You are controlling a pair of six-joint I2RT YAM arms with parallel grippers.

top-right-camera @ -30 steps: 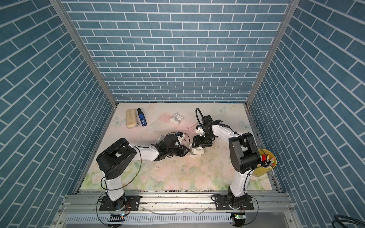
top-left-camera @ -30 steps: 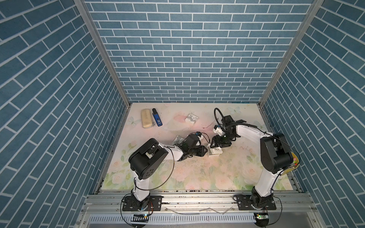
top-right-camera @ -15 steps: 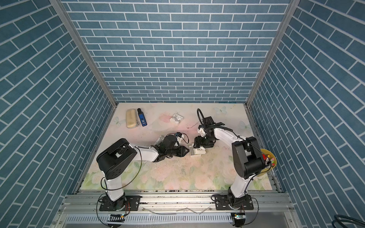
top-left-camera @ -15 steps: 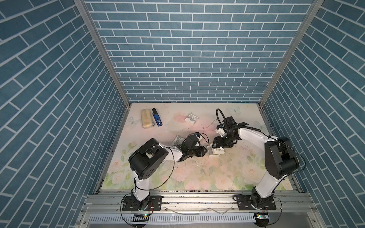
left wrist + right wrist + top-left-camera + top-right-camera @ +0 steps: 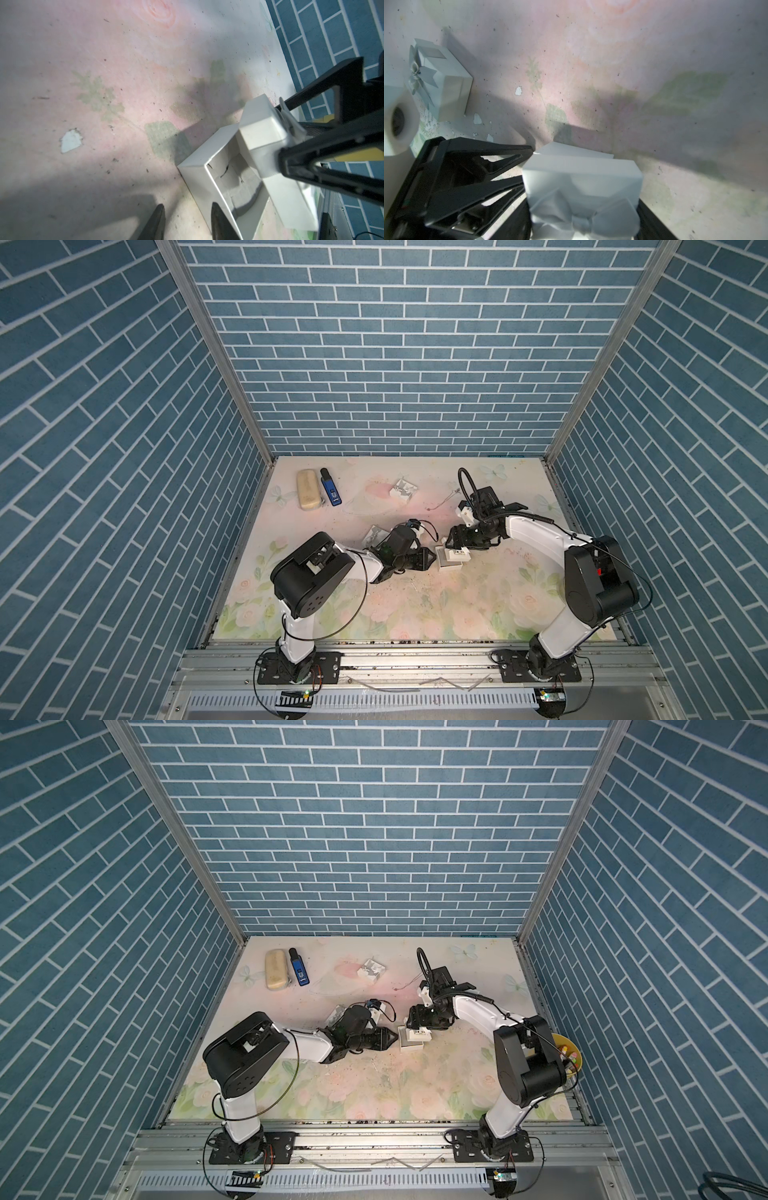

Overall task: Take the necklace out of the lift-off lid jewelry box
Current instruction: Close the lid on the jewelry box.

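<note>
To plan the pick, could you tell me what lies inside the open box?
A pale slotted insert shows, no necklace; the lid in the right gripper hides the rest.

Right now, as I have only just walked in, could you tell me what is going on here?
The right gripper holds the white bow-topped lid, lifted and tilted above the open jewelry box base, which stands on the table. The left gripper is open, with its tips at the base's wall. The left wrist view shows the insert inside, but no necklace can be made out there.
</note>
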